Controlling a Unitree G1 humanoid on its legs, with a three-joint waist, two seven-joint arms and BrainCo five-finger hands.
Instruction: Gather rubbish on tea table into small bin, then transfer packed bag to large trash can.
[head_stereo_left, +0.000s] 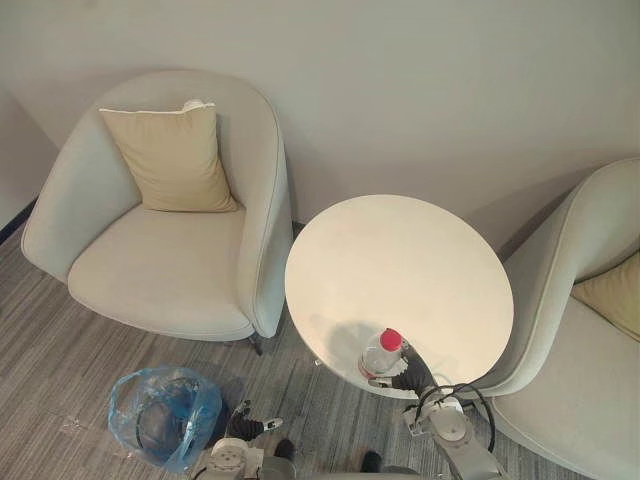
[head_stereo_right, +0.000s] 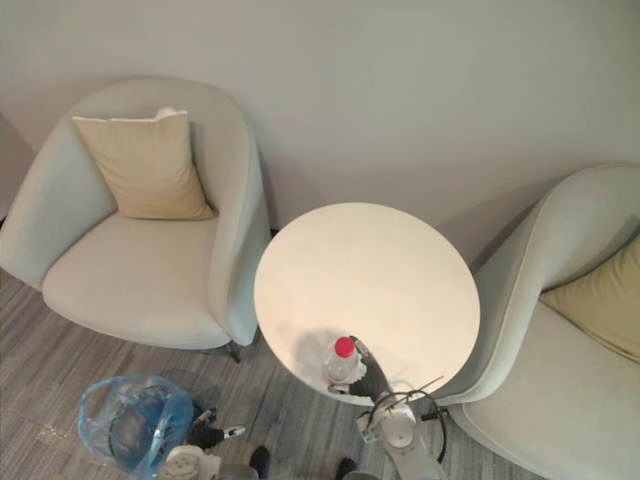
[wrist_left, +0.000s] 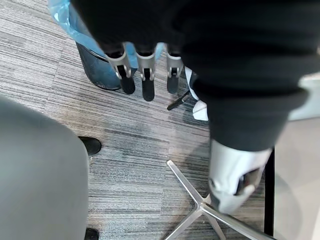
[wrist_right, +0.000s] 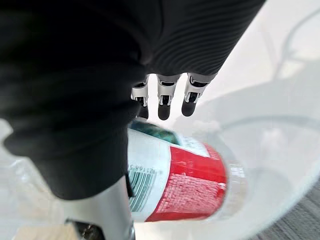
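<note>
2 head views from high up, 2 wrist views from very close.
Both eye views look steeply down from above and behind the right hand (head_stereo_left: 405, 378), from slightly different spots. They share the round table (head_stereo_left: 400, 260), the bottle (head_stereo_left: 383, 352) at that hand and the bin (head_stereo_left: 163, 412) beside the left hand (head_stereo_left: 243, 428). The left wrist view looks along its fingers (wrist_left: 146, 85) at the floor (wrist_left: 135, 150), with the bin just past their tips. The right wrist view looks along its own fingers, with the bottle very near beside the thumb.

Cannot see the right armchair's (head_stereo_left: 590, 330) far side, cut off by the edge
</note>
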